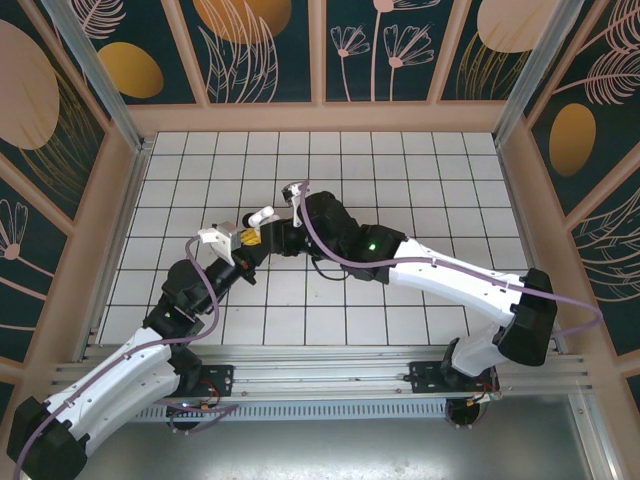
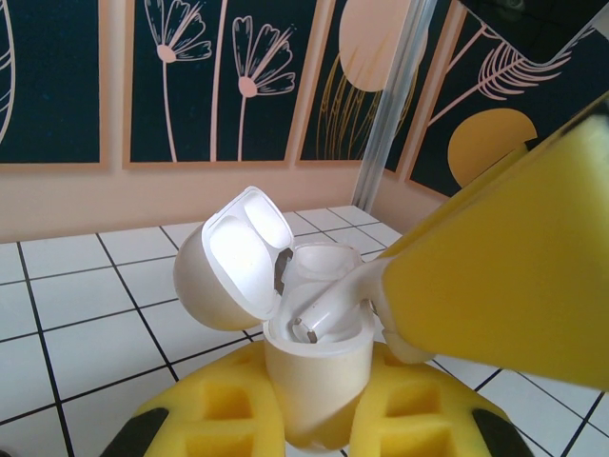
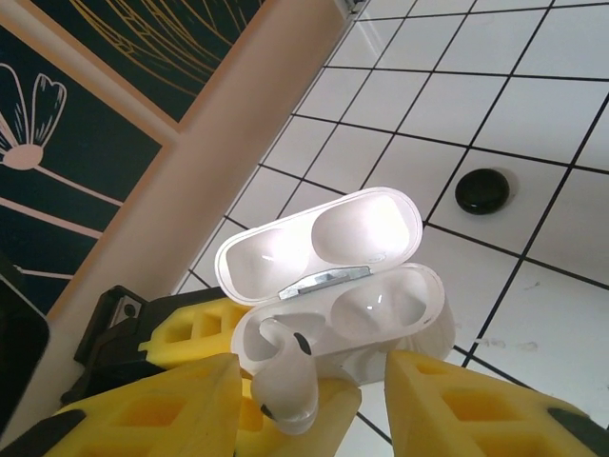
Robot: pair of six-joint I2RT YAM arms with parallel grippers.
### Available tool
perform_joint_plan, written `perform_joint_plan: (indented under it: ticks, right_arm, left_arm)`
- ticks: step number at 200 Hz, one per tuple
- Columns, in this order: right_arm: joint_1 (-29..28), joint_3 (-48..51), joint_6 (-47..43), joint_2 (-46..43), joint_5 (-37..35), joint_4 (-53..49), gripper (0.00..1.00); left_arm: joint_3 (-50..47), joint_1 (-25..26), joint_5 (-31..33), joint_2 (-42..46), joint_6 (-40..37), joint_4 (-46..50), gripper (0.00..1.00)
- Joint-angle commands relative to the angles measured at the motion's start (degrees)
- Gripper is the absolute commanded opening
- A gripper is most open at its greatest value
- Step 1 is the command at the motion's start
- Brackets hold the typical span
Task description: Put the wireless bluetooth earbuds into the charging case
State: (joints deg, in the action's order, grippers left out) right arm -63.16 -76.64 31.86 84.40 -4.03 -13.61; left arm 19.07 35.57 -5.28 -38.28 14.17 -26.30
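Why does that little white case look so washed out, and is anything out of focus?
Left wrist view: light blows out the charging case lid, and the yellow finger near the lens is soft. Right wrist view: same glare inside the lid, yellow fingertips blurry, black disc on the tile sharper. Top view: even light, no glare.

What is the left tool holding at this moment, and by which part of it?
The white charging case, gripped around its lower body between the left tool's yellow fingers.

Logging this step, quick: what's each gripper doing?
Left gripper: closed on the case.
Right gripper: open, earbud between its fingers, not clamped.
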Motion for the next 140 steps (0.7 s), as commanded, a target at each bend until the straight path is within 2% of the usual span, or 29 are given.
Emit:
perform_joint_plan:
  ticks: [1,69,140]
  right_arm:
    - [-0.40,-2.38,-1.08,0.76,-0.89,-1.45,0.38]
    - [-0.47,-4.14,-6.90,0.62,-1.87,-5.44,0.16]
    - [-0.30,-6.95,-19.47,0.41,-1.45,-10.68,0.09]
  left_arm:
    - [0.10,-0.06,0.31,0.20,-0.73,-0.22,0.00]
    - [0.94,-0.06,-1.34,0.61,-1.08,1.97,0.00]
    - [1.49,-0.05,-3.78,2.42,-1.00,5.18,0.00]
